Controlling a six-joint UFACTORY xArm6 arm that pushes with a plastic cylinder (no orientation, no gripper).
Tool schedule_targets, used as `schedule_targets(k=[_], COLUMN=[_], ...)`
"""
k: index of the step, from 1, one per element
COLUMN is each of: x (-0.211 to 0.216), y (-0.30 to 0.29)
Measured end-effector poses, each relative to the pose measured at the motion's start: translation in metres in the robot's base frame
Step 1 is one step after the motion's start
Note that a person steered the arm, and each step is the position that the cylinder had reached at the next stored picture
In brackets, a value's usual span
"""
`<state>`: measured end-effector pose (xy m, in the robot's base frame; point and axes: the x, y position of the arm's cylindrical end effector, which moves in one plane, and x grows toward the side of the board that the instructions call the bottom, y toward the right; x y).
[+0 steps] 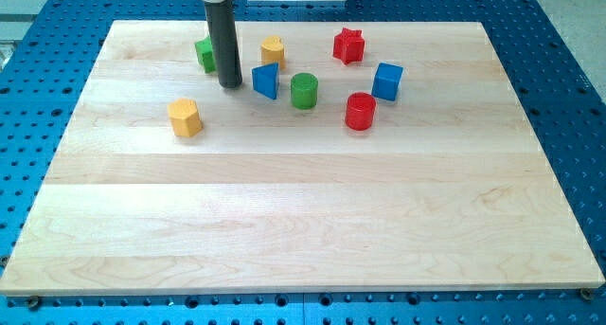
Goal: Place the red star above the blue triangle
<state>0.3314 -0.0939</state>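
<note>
Overhead, the one camera view shows a pale wooden desk (284, 221) on a blue perforated base (568, 98). My arm carries no end effector that opens or closes; it ends in a dark rod, upright, holding nothing. My tip (230, 84) rests on the desk in the upper left part of the board.

At 11 o'clock from the tip, just beside the rod and partly hidden by it, sits a green block (204, 54); its shape cannot be made out. At 3 o'clock from the tip, very close but with a thin gap showing, stands the blue triangle (266, 81). A yellow block (273, 50) lies at 12 o'clock from the triangle, near it but apart. At 3 o'clock from the triangle is a green cylinder (304, 90), close beside it.

The red star (348, 45) lies near the view's top, at about 2 o'clock from the triangle and well apart from it, with the yellow block to the star's left on the upper row. A blue cube (387, 81) sits at 5 o'clock from the star. A red cylinder (360, 111) is at 7 o'clock from the cube, near it. A second yellow block (186, 117) stands alone at 7 o'clock from the tip.
</note>
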Motion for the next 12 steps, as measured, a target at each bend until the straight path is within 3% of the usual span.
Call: schedule_targets(k=[3, 4, 5, 6, 7, 9, 10, 12], x=[-0.023, -0.056, -0.094, -0.112, -0.091, -0.098, -0.112, -0.055], y=[0.157, 0.213, 0.234, 0.17, 0.101, 0.258, 0.268, 0.234])
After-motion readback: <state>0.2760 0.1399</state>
